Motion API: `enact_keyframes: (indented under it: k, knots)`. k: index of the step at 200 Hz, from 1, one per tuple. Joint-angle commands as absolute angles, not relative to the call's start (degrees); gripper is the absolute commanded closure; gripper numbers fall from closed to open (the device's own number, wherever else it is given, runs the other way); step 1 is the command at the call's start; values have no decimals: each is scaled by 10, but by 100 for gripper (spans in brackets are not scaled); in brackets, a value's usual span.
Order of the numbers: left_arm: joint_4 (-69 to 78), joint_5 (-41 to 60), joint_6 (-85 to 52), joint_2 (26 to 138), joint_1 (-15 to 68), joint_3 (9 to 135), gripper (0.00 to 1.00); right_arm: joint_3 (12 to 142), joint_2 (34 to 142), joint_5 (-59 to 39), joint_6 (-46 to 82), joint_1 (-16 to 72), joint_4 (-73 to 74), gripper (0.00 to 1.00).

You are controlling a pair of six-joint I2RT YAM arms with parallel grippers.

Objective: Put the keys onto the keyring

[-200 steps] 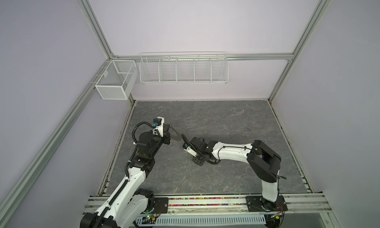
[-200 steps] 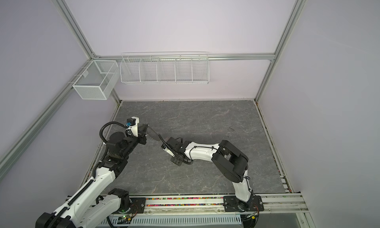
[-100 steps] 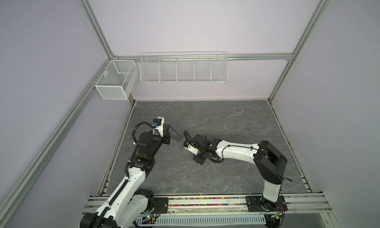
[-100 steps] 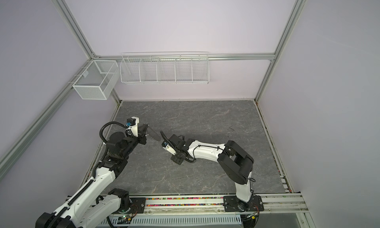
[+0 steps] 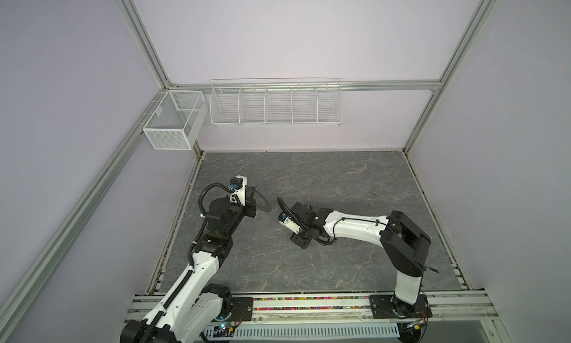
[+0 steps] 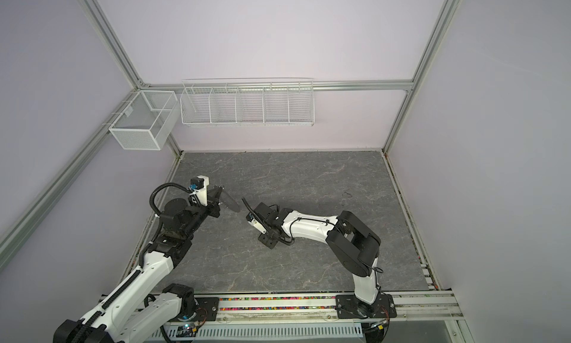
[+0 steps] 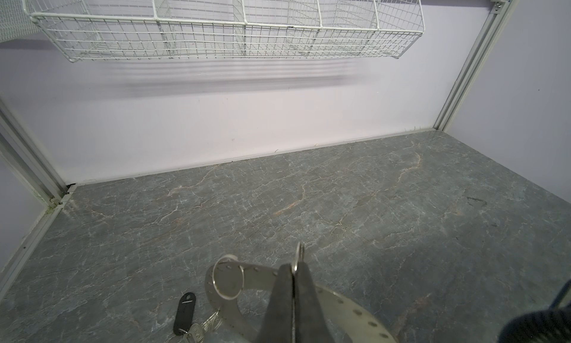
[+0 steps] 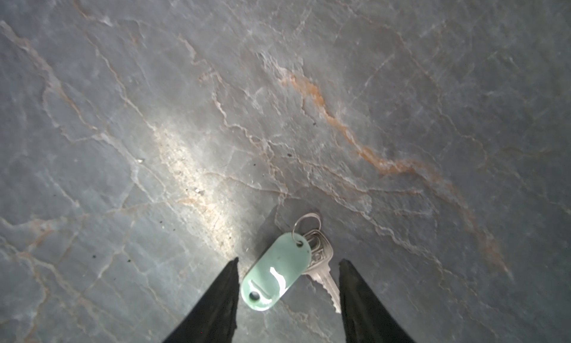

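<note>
Mint-green plastic is seen on the key (image 8: 276, 275) lying on the counter (image 8: 309, 109) between the parted jaws of the right end effector (image 8: 289, 260); its head should be pinched squarely; the keyring (image 7: 355, 307) is clenched aloft in the left end effector (image 7: 293, 270).

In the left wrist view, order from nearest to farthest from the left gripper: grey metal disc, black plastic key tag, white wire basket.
1. Grey metal disc: at the shut fingers of the left gripper.
2. Black plastic key tag: beside the disc.
3. White wire basket: far, on the back wall.
</note>
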State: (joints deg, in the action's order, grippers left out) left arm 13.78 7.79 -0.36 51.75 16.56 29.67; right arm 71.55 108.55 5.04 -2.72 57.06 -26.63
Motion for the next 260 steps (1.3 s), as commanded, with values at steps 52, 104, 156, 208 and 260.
enact_keyframes:
  k: [52, 104, 156, 208, 260]
  knots:
    - [156, 80, -1, 515, 168, 298, 100, 718, 1128, 85, -14, 574, -282, 41]
    - [160, 83, -3, 521, 168, 300, 100, 704, 1116, 74, -65, 572, -290, 61]
    - [158, 83, -3, 518, 168, 300, 100, 697, 1103, 46, -143, 565, -315, 70]
    - [158, 81, -3, 517, 168, 301, 100, 681, 1078, 2, -201, 549, -322, 71]
    - [158, 79, -1, 518, 168, 301, 100, 653, 1023, -9, -184, 525, -264, 50]
